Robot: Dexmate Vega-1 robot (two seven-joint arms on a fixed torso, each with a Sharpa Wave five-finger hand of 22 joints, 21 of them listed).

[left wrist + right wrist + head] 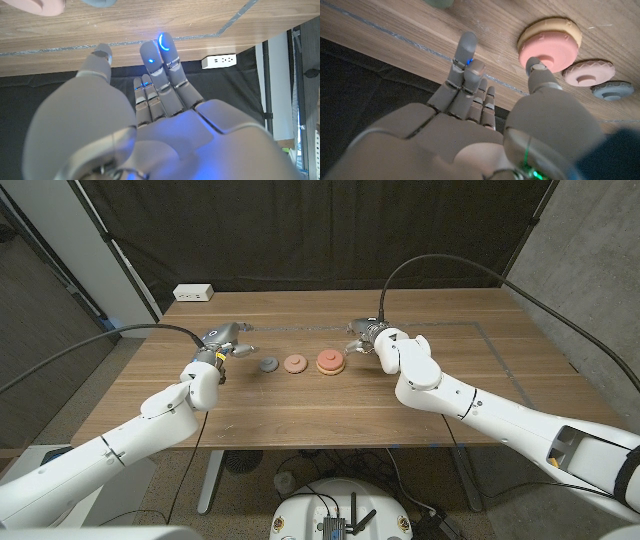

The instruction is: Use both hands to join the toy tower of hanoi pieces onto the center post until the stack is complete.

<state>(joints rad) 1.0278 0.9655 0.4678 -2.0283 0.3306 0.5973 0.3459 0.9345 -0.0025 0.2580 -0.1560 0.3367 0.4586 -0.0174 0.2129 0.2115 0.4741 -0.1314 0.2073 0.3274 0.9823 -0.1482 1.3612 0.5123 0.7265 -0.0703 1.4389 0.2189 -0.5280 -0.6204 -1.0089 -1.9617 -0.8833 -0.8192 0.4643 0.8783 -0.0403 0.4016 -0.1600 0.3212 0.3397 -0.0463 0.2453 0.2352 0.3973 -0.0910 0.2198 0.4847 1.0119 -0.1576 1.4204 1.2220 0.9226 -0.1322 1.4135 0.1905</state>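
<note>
Three toy pieces lie in a row mid-table: a small grey disc (268,364), a pink disc (294,364), and a red disc stacked on a wider tan one (330,362). My left hand (228,342) hovers just left of the grey disc with its fingers stretched out and holds nothing. My right hand (366,336) is just right of the stack, fingers apart and empty. In the right wrist view its thumb (536,66) reaches close to the red-on-tan stack (551,42), beside the pink disc (590,75) and the grey disc (612,90). My left hand (150,115) shows empty in its wrist view.
A white power strip (194,293) lies at the table's far left corner. A tape line (480,323) marks the wood on the far side. A greenish piece (438,2) is cut off at the edge of the right wrist view. A black curtain hangs behind the table.
</note>
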